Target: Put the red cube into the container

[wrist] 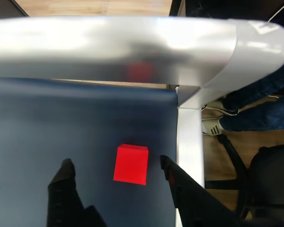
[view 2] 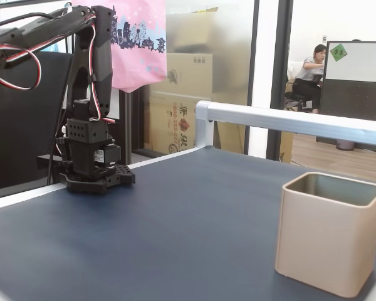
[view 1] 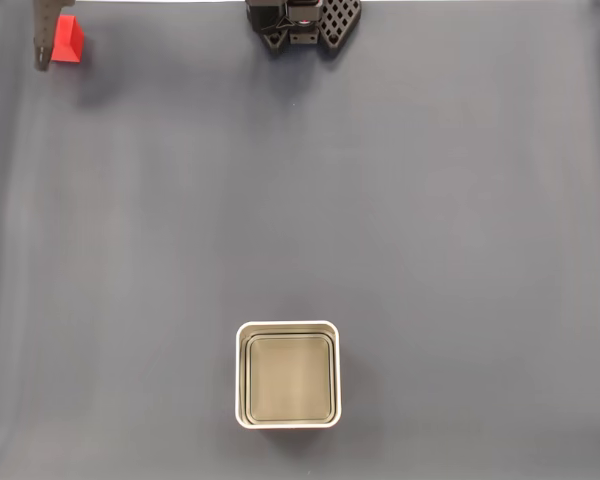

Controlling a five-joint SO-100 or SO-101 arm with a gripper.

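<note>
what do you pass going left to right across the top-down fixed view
finger → red cube → container, lower down, and arm base, at the top edge, share about the same left-right place.

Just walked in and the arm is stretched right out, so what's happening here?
The arm is going for the red cube at the far corner of the blue mat. In the wrist view its hand is open, one finger on each side of the cube, which sits on the mat, not yet gripped. The container stands empty, well away across the mat.
</note>
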